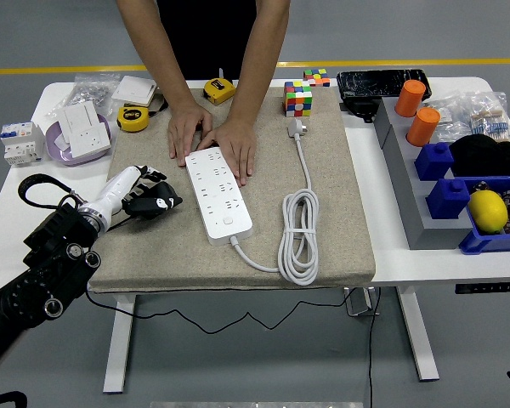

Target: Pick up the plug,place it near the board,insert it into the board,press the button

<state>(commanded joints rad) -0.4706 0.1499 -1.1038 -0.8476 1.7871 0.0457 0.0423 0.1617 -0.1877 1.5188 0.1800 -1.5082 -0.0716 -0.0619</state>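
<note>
This looks like a robotics lab or test workshop. The floor is bare grey with a yellow line (408,62) painted across it, far beyond the left hand (144,197). The white table (8,200) stands on a metal frame with a control panel at its front edge, well to the hand's right. Past the hand lie tape measures (133,118), wall sockets (83,129) and a breaker (19,143). Far to its right sit blue bins (446,200) on a grey rack, orange cylinders (422,126) and bagged parts (476,115). A power strip (218,191) lies just right of the hand on a beige mat (331,212).
</note>
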